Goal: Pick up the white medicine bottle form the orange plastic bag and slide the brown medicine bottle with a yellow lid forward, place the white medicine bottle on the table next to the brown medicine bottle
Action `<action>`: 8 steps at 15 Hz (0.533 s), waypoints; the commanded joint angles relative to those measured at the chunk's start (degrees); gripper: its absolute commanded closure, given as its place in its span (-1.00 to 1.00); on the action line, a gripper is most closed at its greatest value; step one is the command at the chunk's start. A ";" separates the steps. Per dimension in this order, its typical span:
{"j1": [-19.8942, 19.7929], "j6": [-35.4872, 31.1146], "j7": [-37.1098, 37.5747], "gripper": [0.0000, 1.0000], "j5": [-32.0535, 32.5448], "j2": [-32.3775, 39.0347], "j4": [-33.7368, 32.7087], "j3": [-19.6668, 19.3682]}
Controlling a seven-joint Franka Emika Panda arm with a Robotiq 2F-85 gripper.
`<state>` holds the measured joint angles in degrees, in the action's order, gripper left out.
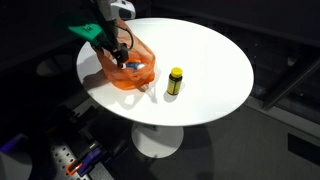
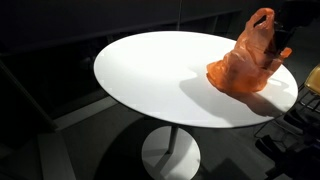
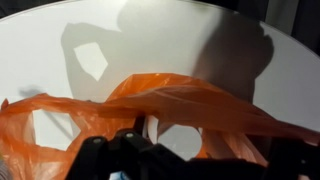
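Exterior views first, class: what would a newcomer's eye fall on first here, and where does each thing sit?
The bright orange plastic bag stands out most, slumped near the edge of the round white table. The gripper reaches down into the bag's open top. Apart from the bag, a small brown medicine bottle with a yellow lid stands upright on the tabletop.
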<state>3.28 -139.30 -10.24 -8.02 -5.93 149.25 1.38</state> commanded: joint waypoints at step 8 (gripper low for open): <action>0.04 -0.19 1.43 -1.00 2.93 -1.18 0.25 0.39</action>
<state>3.60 -138.53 -10.23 -7.13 -6.53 149.25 1.48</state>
